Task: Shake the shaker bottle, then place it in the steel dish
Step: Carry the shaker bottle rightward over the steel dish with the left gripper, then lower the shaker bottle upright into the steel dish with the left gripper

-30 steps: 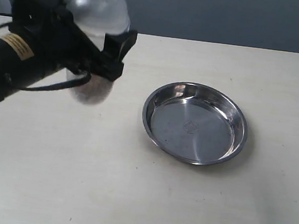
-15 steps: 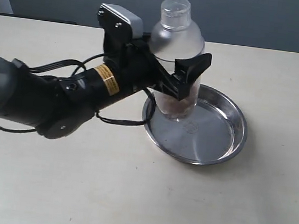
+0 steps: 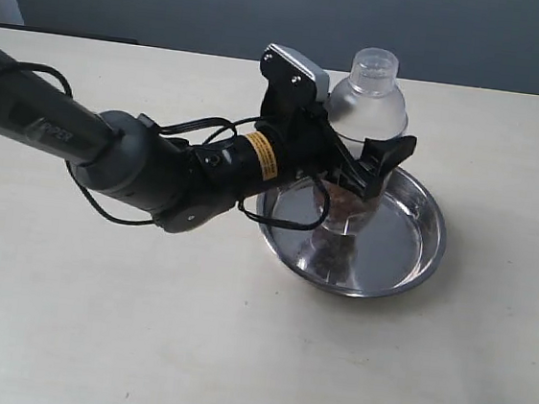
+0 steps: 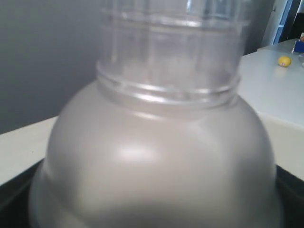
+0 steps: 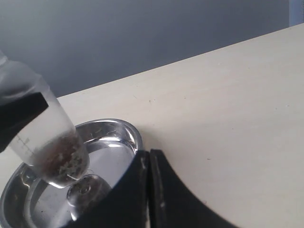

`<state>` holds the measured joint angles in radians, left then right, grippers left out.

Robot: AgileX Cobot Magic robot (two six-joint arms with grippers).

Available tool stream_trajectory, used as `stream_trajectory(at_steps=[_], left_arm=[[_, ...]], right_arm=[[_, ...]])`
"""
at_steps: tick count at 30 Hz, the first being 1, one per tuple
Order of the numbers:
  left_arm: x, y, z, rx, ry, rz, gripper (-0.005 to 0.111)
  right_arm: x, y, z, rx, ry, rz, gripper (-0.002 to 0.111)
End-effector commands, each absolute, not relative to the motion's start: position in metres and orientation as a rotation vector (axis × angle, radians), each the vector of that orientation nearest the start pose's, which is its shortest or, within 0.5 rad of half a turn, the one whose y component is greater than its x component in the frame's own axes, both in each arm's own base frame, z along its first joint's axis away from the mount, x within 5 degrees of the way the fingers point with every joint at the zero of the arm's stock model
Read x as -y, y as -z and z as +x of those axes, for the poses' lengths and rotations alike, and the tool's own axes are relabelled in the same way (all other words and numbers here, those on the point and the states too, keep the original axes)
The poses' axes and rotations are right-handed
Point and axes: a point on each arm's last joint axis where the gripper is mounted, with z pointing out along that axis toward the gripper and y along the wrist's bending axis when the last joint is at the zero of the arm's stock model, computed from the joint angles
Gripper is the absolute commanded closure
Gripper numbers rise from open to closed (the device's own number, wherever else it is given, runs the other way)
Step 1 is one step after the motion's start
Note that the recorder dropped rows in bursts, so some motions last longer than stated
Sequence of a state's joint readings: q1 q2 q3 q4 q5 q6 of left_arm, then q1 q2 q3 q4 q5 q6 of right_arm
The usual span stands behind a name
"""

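The shaker bottle (image 3: 366,106) stands upright over the steel dish (image 3: 431,246), with my left gripper (image 3: 354,177) shut on its clear body below the frosted dome. Reddish-brown bits lie at its base, which hangs just above the dish's mirror bottom and its own reflection. The frosted dome and clear cap of the bottle (image 4: 161,142) fill the left wrist view. The right wrist view has the bottle (image 5: 47,140) over the dish (image 5: 124,129). My right gripper (image 5: 149,159) is shut on nothing above the table, well away from the dish; it does not show in the exterior view.
The left arm (image 3: 148,165) and its cables reach in low over the pale table (image 3: 141,324) from the left. A small yellow object (image 4: 284,61) lies on a far surface in the left wrist view.
My left gripper has carried the bottle from the far left rightward and down, from above the table to over the middle of the dish.
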<state>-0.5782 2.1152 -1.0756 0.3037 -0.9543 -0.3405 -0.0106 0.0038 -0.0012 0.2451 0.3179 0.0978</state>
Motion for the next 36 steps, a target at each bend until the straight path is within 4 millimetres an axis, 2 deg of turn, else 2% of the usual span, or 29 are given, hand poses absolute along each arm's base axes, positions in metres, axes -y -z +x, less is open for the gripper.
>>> stream_trajectory(at_steps=[1,9,11,20,23,25,32,36], left_arm=[[0.261,-0.149,0.351,-1.527,0.8,0.575,0.107],[0.264,-0.142,0.351,-1.54,0.798,0.612,0.107],[0.264,-0.142,0.351,-1.54,0.798,0.612,0.103],[0.265,-0.141,0.35,-1.538,0.805,0.628,0.049],[0.268,-0.141,0.345,-1.515,0.816,0.712,0.036],[0.27,-0.141,0.341,-1.484,0.826,0.78,0.031],[0.27,-0.141,0.341,-1.471,0.83,0.792,0.03],[0.267,-0.14,0.346,-1.49,0.763,0.764,0.03]], right_arm=[[-0.006,-0.186,0.054,-1.775,-0.292,0.247,0.109],[-0.006,-0.186,0.054,-1.775,-0.292,0.247,0.109],[-0.006,-0.186,0.054,-1.775,-0.292,0.247,0.109],[-0.006,-0.186,0.054,-1.775,-0.292,0.247,0.109],[-0.006,-0.186,0.054,-1.775,-0.292,0.247,0.109],[-0.006,-0.186,0.054,-1.775,-0.292,0.247,0.109],[-0.006,-0.186,0.054,-1.775,-0.292,0.247,0.109],[-0.006,-0.186,0.054,-1.775,-0.292,0.247,0.109]])
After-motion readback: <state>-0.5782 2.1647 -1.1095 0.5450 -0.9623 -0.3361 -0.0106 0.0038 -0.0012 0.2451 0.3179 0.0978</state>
